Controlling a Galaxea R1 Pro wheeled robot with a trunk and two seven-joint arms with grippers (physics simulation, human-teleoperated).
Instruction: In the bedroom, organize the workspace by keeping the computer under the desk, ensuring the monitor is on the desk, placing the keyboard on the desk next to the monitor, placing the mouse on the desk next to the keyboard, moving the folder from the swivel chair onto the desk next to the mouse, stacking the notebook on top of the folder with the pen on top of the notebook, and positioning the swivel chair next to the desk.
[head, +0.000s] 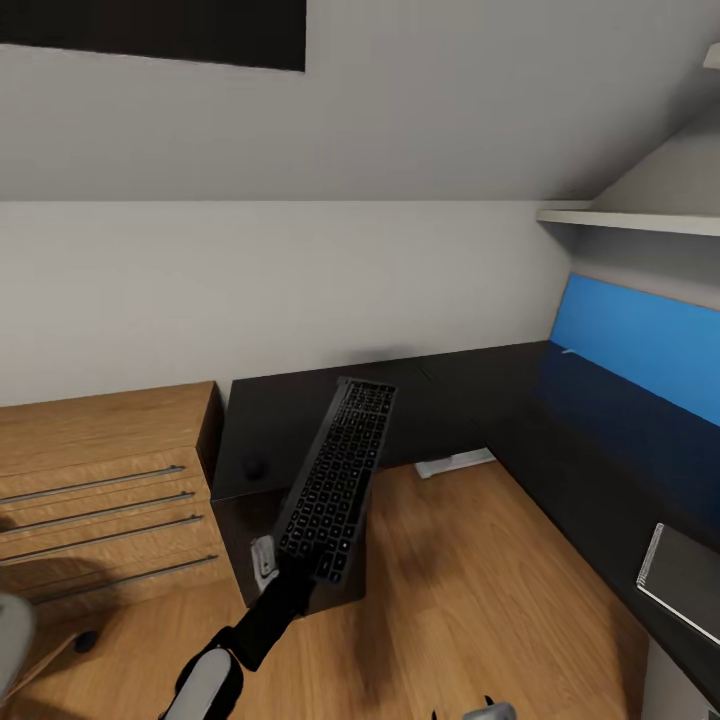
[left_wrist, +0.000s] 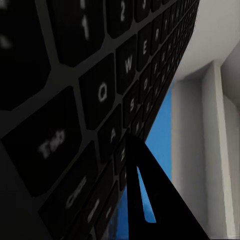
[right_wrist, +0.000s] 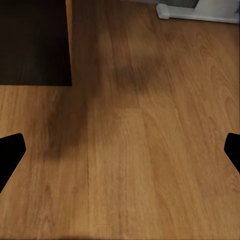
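One keyboard (head: 337, 468), one mouse (head: 254, 467), one desk (head: 470, 400). One wooden dresser (head: 100, 480) with four handles. Two shelves (head: 630, 218), one blue panel (head: 640, 340).

home bedroom-office: sloped ceiling (head: 400, 100), wood drawers (head: 100, 480), dark corner desk (head: 480, 390).

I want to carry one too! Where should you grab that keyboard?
Pinch a short end, like the left gripper does now, coming from below. The keyboard is long, thin and flat, so its edge fits between the fingers and most keys stay untouched.
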